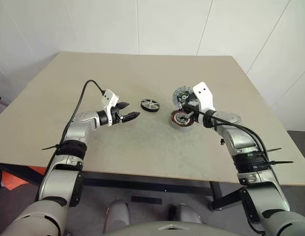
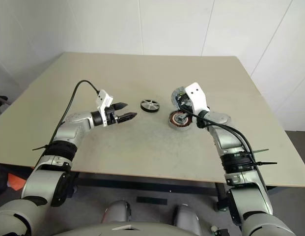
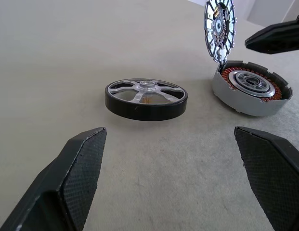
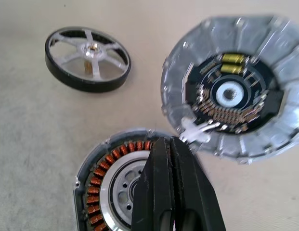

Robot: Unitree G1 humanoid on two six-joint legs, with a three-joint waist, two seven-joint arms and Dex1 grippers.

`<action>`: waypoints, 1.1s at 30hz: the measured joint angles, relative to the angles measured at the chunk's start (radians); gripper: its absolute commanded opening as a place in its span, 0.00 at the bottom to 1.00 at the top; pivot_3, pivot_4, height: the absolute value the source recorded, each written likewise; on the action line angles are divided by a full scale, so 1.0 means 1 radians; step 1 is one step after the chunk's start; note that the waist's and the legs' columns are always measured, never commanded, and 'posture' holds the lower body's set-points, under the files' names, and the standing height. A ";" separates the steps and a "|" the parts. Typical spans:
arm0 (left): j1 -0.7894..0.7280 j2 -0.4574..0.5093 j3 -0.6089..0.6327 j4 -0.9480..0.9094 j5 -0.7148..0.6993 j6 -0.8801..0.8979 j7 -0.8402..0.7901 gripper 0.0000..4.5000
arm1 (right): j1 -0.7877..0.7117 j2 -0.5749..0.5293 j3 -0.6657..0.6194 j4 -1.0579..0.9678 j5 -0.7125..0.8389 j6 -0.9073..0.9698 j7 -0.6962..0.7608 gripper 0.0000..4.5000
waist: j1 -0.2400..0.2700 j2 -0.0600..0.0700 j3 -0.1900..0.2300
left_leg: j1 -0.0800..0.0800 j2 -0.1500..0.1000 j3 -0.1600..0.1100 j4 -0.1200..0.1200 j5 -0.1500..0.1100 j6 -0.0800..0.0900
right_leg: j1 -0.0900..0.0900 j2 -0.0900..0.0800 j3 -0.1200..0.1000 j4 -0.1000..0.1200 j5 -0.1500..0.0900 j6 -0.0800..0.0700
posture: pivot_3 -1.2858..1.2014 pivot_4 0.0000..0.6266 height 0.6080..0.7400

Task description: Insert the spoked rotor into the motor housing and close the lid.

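From the head camera you see the spoked rotor (image 1: 150, 105) flat on the worktop (image 1: 142, 147), between your left claw (image 1: 128, 111), spread wide and empty, and the motor housing (image 1: 181, 119). Your left wrist camera shows the lid (image 3: 219, 28) standing on edge at the housing's rim. Your right wrist camera shows the right claw (image 4: 171, 190) pinched shut over the housing, holding nothing.

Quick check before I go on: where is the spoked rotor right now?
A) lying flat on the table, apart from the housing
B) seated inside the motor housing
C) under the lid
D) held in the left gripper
A: the spoked rotor lies flat on the table, apart from the motor housing, whose copper windings are exposed; the left gripper is open and empty, and the lid stands tilted up.
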 measured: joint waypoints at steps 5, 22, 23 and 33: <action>0.000 0.004 0.000 -0.002 0.000 0.000 0.000 1.00 | 0.028 0.021 0.006 0.043 -0.002 -0.058 -0.007 0.01 | -0.001 -0.002 -0.001 | 0.005 0.000 0.000 0.000 0.000 0.000 | 0.004 0.000 0.000 0.000 -0.004 0.007 | 0.52 0.00 1.00; -0.002 -0.001 0.000 -0.001 0.001 0.000 0.001 1.00 | -0.022 -0.030 0.016 -0.141 0.001 -0.023 0.037 0.01 | -0.001 -0.001 -0.001 | 0.002 0.000 0.000 -0.004 0.000 0.000 | 0.000 0.000 0.000 0.000 -0.002 0.001 | 0.52 0.00 1.00; -0.002 -0.001 0.000 -0.001 0.001 0.000 0.001 1.00 | -0.019 -0.029 0.027 -0.148 0.001 -0.019 0.043 0.01 | 0.000 -0.001 -0.001 | 0.001 0.000 0.000 -0.004 0.000 0.000 | 0.000 0.000 0.000 0.000 -0.002 0.001 | 0.52 0.00 1.00; -0.002 0.002 0.000 -0.001 0.000 0.000 0.001 1.00 | -0.011 -0.054 0.019 -0.104 -0.014 0.012 -0.003 0.01 | 0.001 -0.001 -0.001 | 0.000 -0.001 0.000 -0.003 0.000 0.000 | 0.000 0.000 0.000 0.000 -0.002 0.002 | 0.52 0.00 1.00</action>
